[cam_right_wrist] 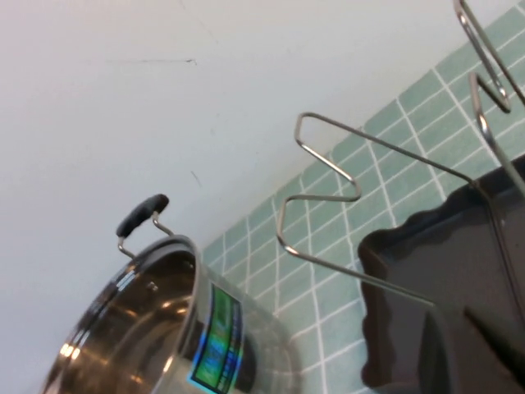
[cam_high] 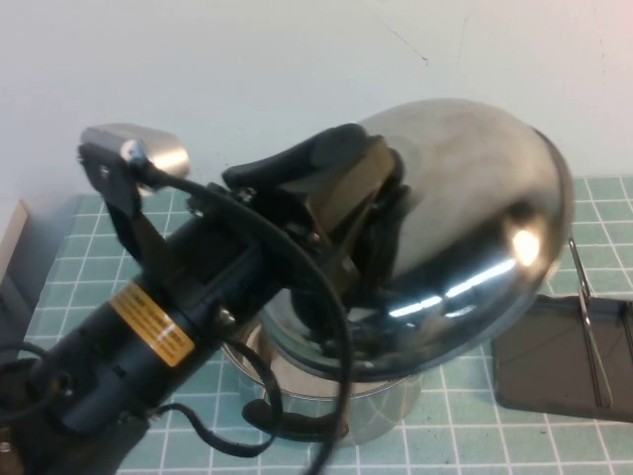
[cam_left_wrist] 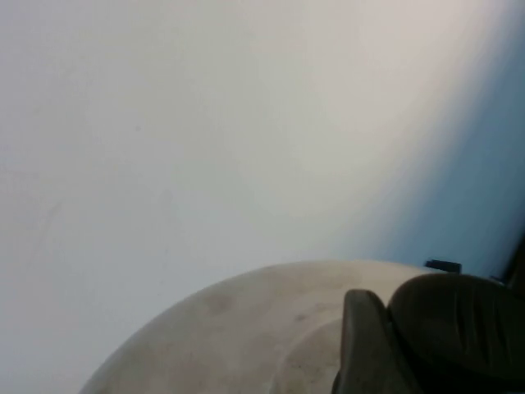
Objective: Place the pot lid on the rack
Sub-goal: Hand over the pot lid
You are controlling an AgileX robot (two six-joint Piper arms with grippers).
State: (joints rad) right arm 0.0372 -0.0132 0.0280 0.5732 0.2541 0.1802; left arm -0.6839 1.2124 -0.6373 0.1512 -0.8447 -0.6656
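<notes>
The pot lid (cam_high: 475, 198), a shiny steel dome, is tilted on edge and held up above the steel pot (cam_high: 381, 416). My left gripper (cam_high: 381, 223) is shut on the lid's black knob at its centre. In the left wrist view the lid's dome (cam_left_wrist: 238, 328) and the knob (cam_left_wrist: 459, 328) fill the lower part. The rack (cam_high: 559, 361), a dark grey tray with a wire divider (cam_high: 586, 307), lies to the right of the pot. My right gripper (cam_right_wrist: 467, 353) is open and empty, low over the rack's tray (cam_right_wrist: 410, 271); it is out of the high view.
The pot (cam_right_wrist: 148, 328) with its black handle (cam_right_wrist: 141, 215) stands to the left of the rack on a green tiled mat (cam_high: 465, 435). The wire divider (cam_right_wrist: 328, 189) stands upright. A white wall is behind. A shiny metal camera is mounted on the left arm.
</notes>
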